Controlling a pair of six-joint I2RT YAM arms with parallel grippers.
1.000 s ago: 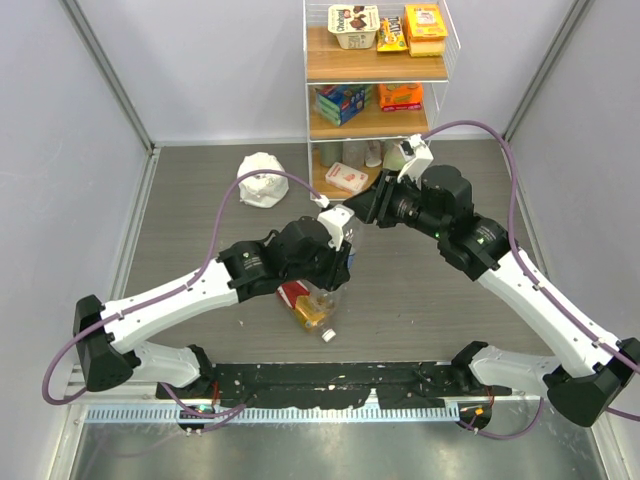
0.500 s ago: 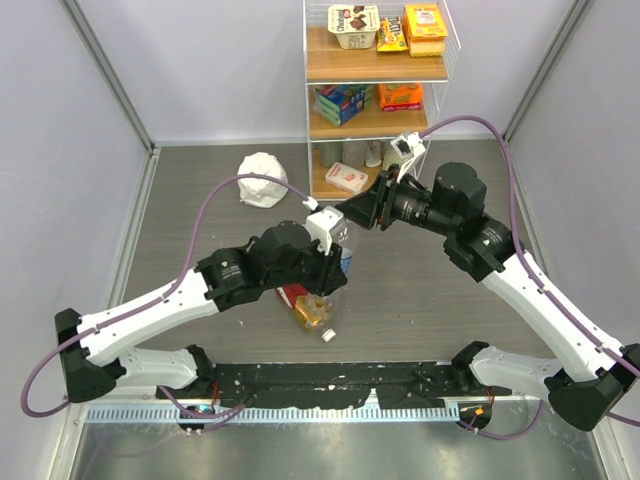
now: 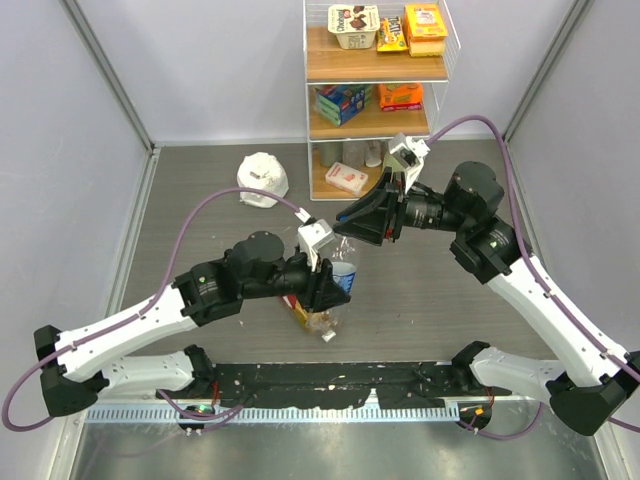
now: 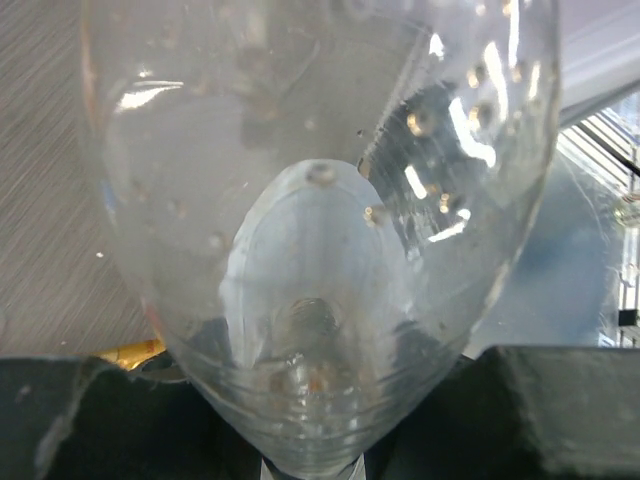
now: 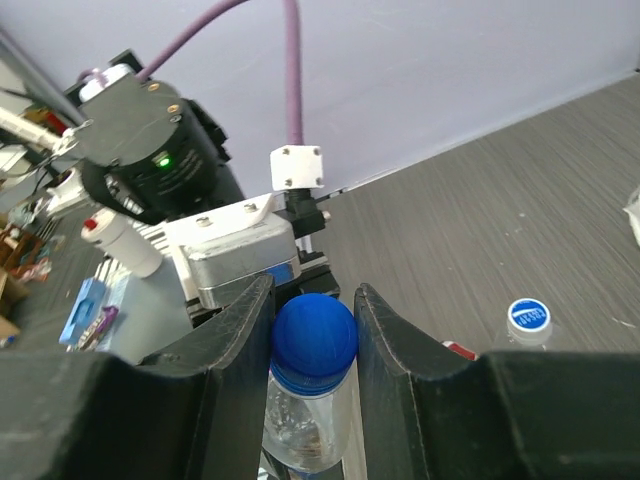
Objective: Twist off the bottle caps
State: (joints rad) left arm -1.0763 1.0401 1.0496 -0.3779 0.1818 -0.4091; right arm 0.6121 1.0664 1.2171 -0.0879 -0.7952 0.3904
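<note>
Mid-worktop, toward the near edge, our left gripper (image 3: 326,282) clamps the clear blue-labelled bottle (image 3: 344,276), its upper body filling the wrist view; our right gripper (image 5: 314,300) pinches the blue cap (image 5: 315,338). We see the amber bottle (image 3: 312,318) only partly, lying under the left arm (image 3: 200,295).

Observed: cap (image 5: 315,335) blue, ribbed; bottle (image 4: 320,200) clear, blue-labelled. Lying bottle (image 3: 318,320) amber, red-and-gold labelled. Tabletop (image 3: 430,290) grey, fine wood-grain streaks. Arm cables (image 3: 210,205) purple.
</note>
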